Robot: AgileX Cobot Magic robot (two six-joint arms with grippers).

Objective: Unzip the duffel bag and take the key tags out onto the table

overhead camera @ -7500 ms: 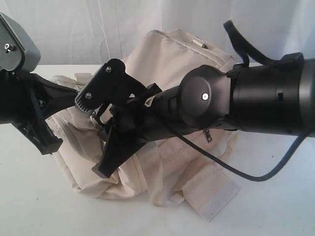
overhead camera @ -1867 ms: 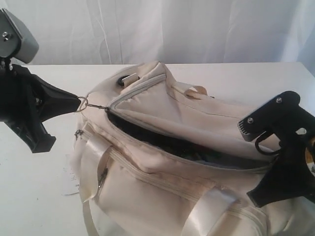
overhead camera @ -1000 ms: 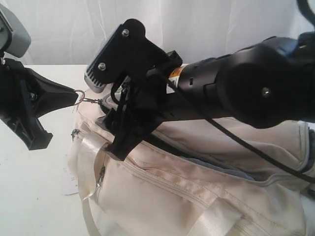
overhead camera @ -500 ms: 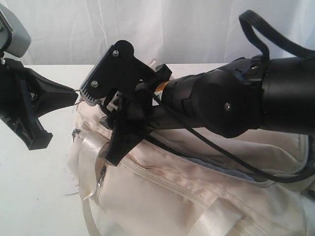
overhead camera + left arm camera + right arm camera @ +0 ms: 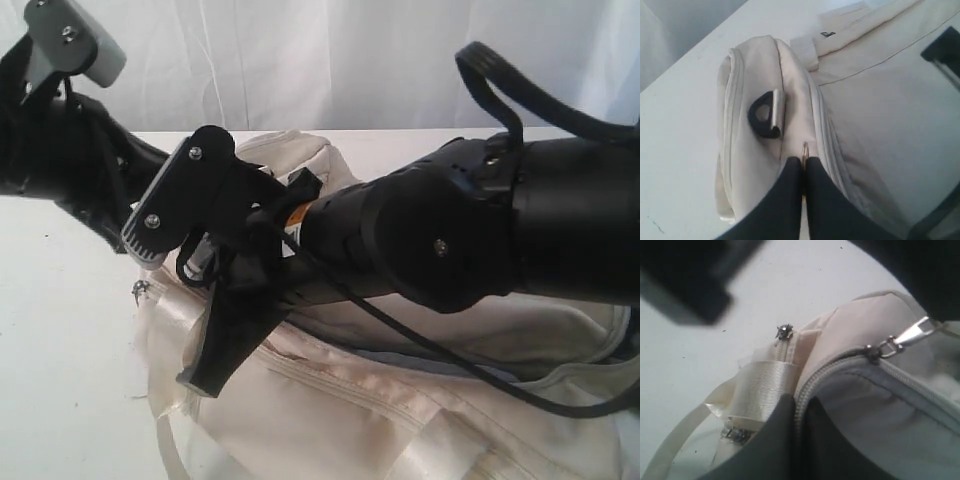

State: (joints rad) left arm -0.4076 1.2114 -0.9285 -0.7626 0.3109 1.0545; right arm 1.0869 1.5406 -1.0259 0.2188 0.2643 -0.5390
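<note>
- The duffel bag (image 5: 330,400) lies on the tabletop (image 5: 60,330), filling the lower middle and right of the exterior view.
- The left hand (image 5: 804,162) is at the bag's left end, pinching a zip pull (image 5: 804,149) there.
- The right hand (image 5: 797,407) reaches from the right across the bag's top to that same end, at the edge of the zip opening.

Arm sticker (image 5: 296,216) print seemingly illegible.
</note>
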